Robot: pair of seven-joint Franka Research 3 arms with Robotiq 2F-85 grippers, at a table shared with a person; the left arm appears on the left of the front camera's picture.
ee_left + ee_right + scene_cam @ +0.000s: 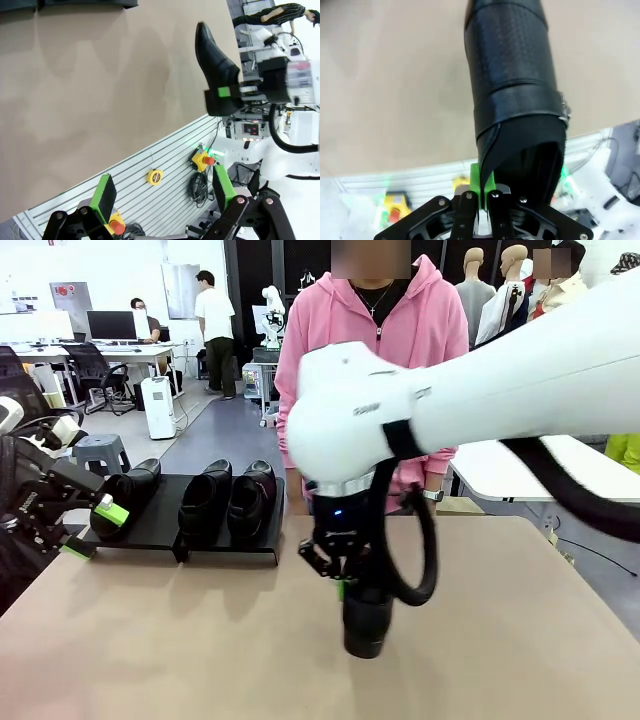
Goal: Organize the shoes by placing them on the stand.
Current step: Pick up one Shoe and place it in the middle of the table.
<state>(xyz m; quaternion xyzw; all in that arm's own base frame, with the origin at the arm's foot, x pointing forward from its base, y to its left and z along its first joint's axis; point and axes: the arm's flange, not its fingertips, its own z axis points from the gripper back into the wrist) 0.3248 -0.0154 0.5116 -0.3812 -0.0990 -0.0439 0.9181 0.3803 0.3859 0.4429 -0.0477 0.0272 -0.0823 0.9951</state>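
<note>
Beige worktop [520, 640] carries the stand [150, 530], three shoes on it, while the right claw [340, 575], clenched on a fourth shoe [366, 625] well clear of the stand, must next carry it there; left claw [95, 530] stands released beside the stand.

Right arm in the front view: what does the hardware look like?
The right arm has a glossy white shell with a bulbous joint and a black band. A thick black cable loops beside the wrist. The right gripper is black with green pads, and a small blue light shows above it.
</note>
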